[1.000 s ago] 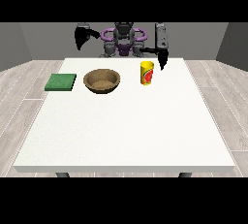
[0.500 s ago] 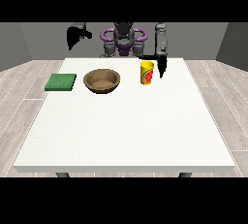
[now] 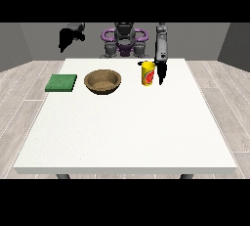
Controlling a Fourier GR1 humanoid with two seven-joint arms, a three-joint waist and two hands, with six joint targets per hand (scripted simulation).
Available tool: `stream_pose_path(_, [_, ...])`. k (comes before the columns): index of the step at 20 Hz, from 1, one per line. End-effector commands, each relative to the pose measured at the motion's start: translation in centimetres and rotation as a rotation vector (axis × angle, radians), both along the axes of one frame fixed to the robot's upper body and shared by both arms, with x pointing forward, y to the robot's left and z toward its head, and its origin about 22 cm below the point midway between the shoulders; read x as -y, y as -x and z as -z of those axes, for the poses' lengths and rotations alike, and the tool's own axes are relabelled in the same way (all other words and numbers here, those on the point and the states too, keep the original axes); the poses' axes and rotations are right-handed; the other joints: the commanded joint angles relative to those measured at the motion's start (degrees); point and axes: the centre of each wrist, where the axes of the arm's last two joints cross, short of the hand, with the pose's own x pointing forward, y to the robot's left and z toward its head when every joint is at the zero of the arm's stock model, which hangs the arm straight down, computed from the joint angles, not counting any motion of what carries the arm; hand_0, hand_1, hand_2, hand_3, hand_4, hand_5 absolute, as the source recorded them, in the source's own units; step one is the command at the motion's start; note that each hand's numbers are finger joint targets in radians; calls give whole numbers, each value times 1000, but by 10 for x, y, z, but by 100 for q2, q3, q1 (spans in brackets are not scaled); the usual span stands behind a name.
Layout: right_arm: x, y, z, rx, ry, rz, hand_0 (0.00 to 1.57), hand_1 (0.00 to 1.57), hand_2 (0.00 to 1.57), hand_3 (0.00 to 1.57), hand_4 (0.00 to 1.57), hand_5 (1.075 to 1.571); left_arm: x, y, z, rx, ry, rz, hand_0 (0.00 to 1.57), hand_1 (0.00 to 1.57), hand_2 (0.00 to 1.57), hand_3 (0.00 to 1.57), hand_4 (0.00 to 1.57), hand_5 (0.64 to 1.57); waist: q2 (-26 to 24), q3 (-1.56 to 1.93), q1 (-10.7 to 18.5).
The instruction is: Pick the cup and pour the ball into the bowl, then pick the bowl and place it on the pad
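- Three things stand in a row along the far part of the large white desk [image 3: 125, 127]: a flat green square pad [image 3: 61, 82] at the view's left, a round brown wooden bowl [image 3: 102, 81] in the middle, and a yellow cup with a red label [image 3: 148, 73] at the view's right.
- The pad lies flat near the desk's left edge, apart from the bowl.
- The bowl sits upright with its opening upward, between the pad and the cup and touching neither.
- The cup stands upright on the desk, near the far edge; the ball named in the task cannot be made out, since the inside of the cup does not show.
- The hand at the view's right [image 3: 160, 72] hangs at the end of a grey forearm that comes down almost straight from above, and it sits just beside the cup on the cup's right side.
- Its black fingers point down toward the desk; whether they are spread or closed cannot be told, nor whether they touch the cup.
- The hand at the view's left [image 3: 67, 37] is raised high, above and behind the desk's far left corner, well apart from the pad, the bowl and the cup.
- It holds nothing; how its fingers lie cannot be told either.
- The robot's torso [image 3: 124, 41], with purple rings at the shoulders, stands behind the far edge of the desk, between the two arms.
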Motion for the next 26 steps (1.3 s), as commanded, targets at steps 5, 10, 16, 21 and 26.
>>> stream_pose_path(5, [-1,-4,-6,33,10,-9,0,0,360,487,626,1568,4,-28,-20,41,-42,-54,0,0,0,0,0,1569,247,0,-183])
stream_pose_path(10, [30,1,-7,42,-8,-12,0,0,391,673,580,1570,7,27,44,84,-188,-70,1301,1301,1571,1571,1259,1243,211,-1,-178])
stream_pose_path(16, [35,-1,-9,17,-2,13,0,0,368,656,585,1570,37,11,36,44,-181,-65,1332,1332,1571,1571,1285,1207,33,0,-194])
stream_pose_path(21, [73,3,19,-75,-29,82,0,0,401,677,587,1569,33,-1,18,33,-232,-61,1347,1347,1571,1571,1324,1169,-563,4,94])
stream_pose_path(26, [97,6,46,-109,-4,108,0,0,411,658,553,1570,48,-39,-37,54,-332,-32,1346,1346,1571,1571,1307,1154,-665,7,213])
